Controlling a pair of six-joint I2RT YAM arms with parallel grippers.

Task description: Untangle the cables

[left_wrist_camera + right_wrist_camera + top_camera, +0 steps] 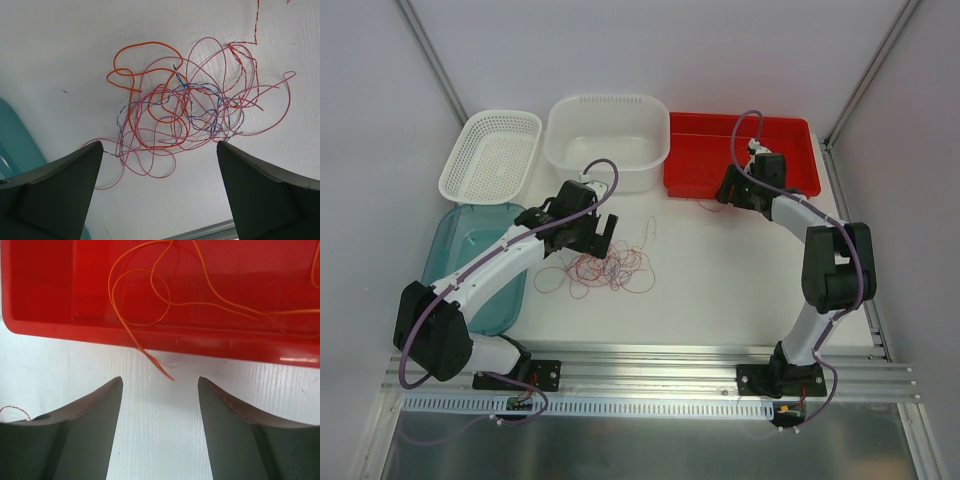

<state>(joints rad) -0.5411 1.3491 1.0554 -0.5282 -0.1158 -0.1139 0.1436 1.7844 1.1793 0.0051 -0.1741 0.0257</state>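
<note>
Most cables point(608, 266) lie in a loose tangle mid-worktop, just right of the teal tray point(460, 240). Strands are pink, orange and bluish, w/ crossings too fine to trace. Left gripper point(160, 150) hangs over the tangle's far side, jaws wide apart, nothing btwn them. Right gripper point(160, 385) is at the red bin's point(50, 327) near wall, jaws apart, empty; its fingers are hard to make out from the top cam. One orange wire point(145, 295) lies inside the bin, its end draped over the wall onto the worktop, the rest cut off at the frame edge.

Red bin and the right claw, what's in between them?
The right wrist view shows the end of an orange cable drooping over the near wall of the red bin onto the table, its tip near the open right gripper.
</note>
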